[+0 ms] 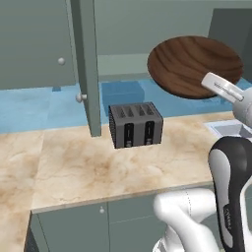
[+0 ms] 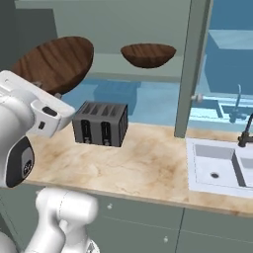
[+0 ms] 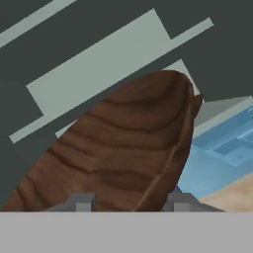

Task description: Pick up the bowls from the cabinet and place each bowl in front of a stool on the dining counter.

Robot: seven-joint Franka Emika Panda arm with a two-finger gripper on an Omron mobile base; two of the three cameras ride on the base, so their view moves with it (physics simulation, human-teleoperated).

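My gripper (image 3: 131, 202) is shut on the rim of one dark brown wooden bowl (image 1: 194, 64), which hangs tilted in the air above the worktop, to the right of the toaster. From the right base camera the held bowl (image 2: 54, 62) sits at the upper left, just above my white hand. Its grained surface (image 3: 123, 148) fills much of the hand view, between the two fingertips (image 3: 81, 201). A second bowl (image 2: 148, 54) rests upright on the pale shelf (image 2: 118, 66) of the grey-green cabinet (image 1: 34, 44), whose door (image 1: 88, 64) stands open edge-on. The stool and the dining counter are out of view.
A dark toaster (image 1: 135, 124) stands on the marble worktop (image 1: 88, 167) below the cabinet. A white sink (image 2: 222, 168) with a dark faucet (image 2: 244, 133) is set into the worktop at the right. The open cabinet door (image 2: 190, 69) hangs between the toaster and the sink.
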